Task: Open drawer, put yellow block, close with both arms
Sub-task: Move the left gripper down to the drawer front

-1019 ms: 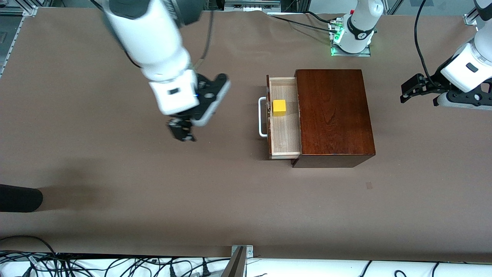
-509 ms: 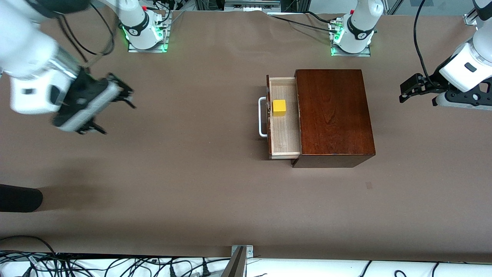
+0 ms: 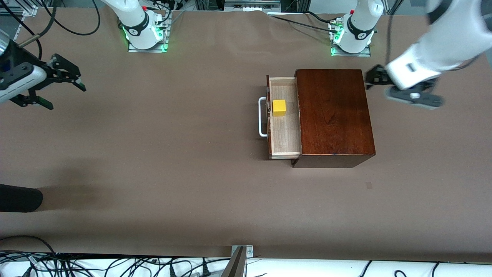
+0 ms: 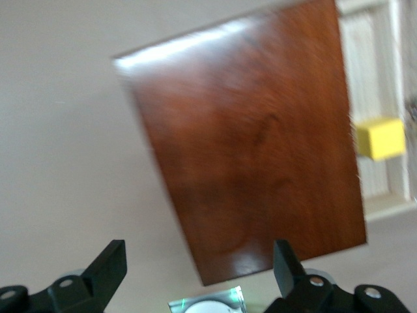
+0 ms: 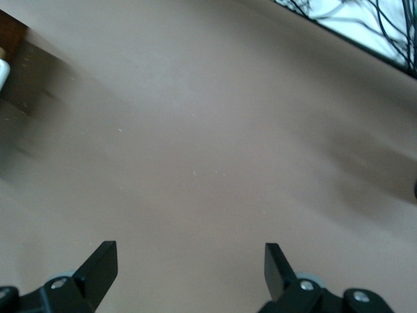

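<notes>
The mahogany box (image 3: 334, 115) stands mid-table with its drawer (image 3: 285, 132) pulled open, white handle (image 3: 262, 117) toward the right arm's end. The yellow block (image 3: 279, 107) sits in the drawer, close to its front. My left gripper (image 3: 372, 79) is open and empty, in the air beside the box's edge at the left arm's end. Its wrist view shows its own gripper (image 4: 200, 253), the box top (image 4: 254, 150) and the block (image 4: 379, 138). My right gripper (image 3: 66, 97) is open and empty over bare table at the right arm's end; in its wrist view it (image 5: 189, 253) is over brown table only.
The two green-lit arm bases (image 3: 145, 34) (image 3: 351, 36) stand along the table's edge farthest from the front camera. A black object (image 3: 19, 198) pokes in at the right arm's end. Cables (image 3: 115, 265) and a metal bracket (image 3: 240, 259) lie along the edge nearest that camera.
My right arm has swung away from the drawer to its own end of the table. My left arm has moved in from the table's end to the box. The drawer and block have not moved.
</notes>
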`<control>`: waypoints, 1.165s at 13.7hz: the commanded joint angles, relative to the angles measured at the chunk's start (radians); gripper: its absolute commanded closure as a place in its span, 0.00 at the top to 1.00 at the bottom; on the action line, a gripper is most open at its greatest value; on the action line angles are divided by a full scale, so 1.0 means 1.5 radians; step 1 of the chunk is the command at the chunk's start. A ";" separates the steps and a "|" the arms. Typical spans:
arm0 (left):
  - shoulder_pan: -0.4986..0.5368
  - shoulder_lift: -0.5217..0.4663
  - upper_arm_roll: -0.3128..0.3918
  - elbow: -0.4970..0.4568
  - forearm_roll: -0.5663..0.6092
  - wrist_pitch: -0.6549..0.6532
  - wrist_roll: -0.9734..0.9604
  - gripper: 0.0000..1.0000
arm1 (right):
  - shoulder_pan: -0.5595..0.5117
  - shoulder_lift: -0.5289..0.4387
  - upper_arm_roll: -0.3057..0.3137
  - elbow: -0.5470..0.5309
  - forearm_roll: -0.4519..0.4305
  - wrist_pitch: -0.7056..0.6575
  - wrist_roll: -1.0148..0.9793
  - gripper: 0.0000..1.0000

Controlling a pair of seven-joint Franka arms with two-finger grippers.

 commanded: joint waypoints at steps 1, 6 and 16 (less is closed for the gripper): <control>-0.001 0.057 -0.098 0.033 -0.040 -0.009 0.000 1.00 | -0.002 -0.025 0.002 -0.036 -0.033 0.001 0.082 1.00; -0.056 0.237 -0.219 0.197 -0.057 -0.009 -0.001 1.00 | 0.002 -0.024 0.011 -0.030 -0.080 -0.016 0.132 1.00; -0.147 0.367 -0.218 0.200 0.047 0.246 0.337 1.00 | 0.007 -0.012 0.039 0.002 -0.105 -0.029 0.203 1.00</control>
